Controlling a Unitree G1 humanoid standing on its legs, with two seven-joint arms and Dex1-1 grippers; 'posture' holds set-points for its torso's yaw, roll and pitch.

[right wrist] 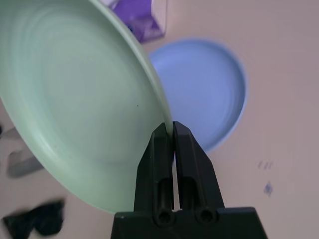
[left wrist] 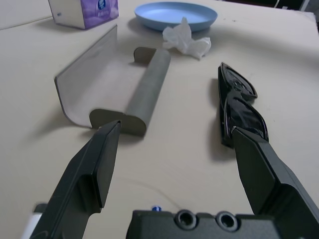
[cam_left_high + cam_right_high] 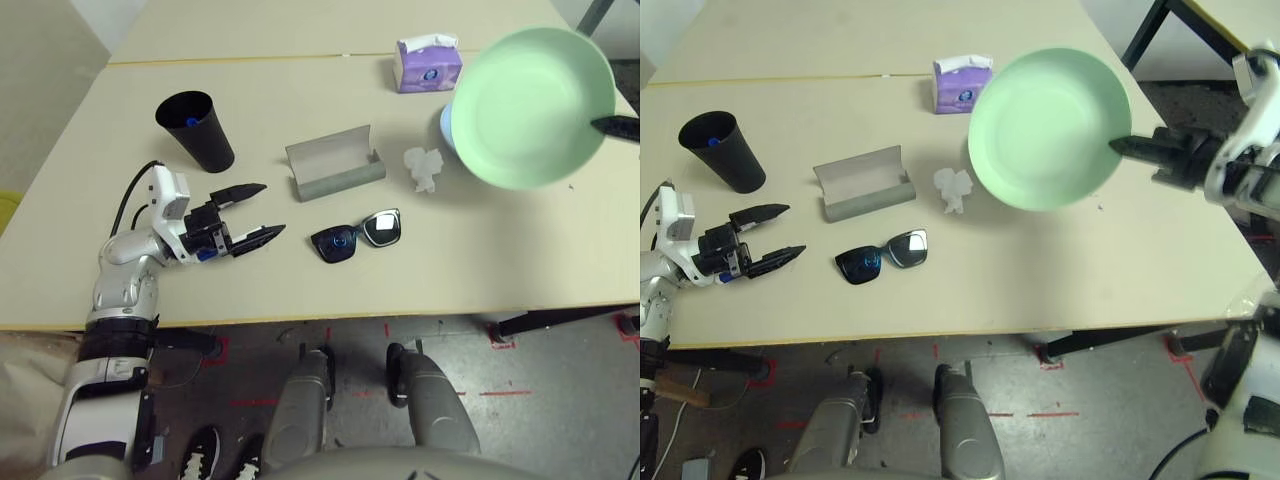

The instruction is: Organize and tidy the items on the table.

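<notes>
the right hand (image 3: pixel 1120 146) is pinched tight on the rim of the pale-green plate (image 3: pixel 1045 125), holding it tilted up in the air above the right side of the counter (image 3: pixel 1120 260). in the right wrist view the light-blue plate (image 1: pixel 209 89) lies flat on the counter under the lifted one. the left hand (image 3: pixel 255 212) hovers low at the near left with its two fingers spread wide and nothing between them, pointing toward the grey glasses case (image 3: pixel 332 165), which lies open in the middle, and the black sunglasses (image 3: pixel 357 236) just nearer than it. the crumpled tissue (image 3: pixel 423 167) sits between the case and the plates, and a purple tissue box (image 3: pixel 428 65) stands at the far side. a black cup (image 3: pixel 198 130) stands at the far left; a blue cap shows inside it, probably a marker, though the rest is hidden.

the main risk is the plate. it hangs from a thin edge grip with most of its weight out past the fingers, so a quick swing or a jolt could let it pivot or slip out, dropping onto the blue plate or the tissue. setting it down at a slant could also make it skid off the lower plate. the left hand, reaching forward, could nudge the sunglasses or push the open case away rather than catching it.
</notes>
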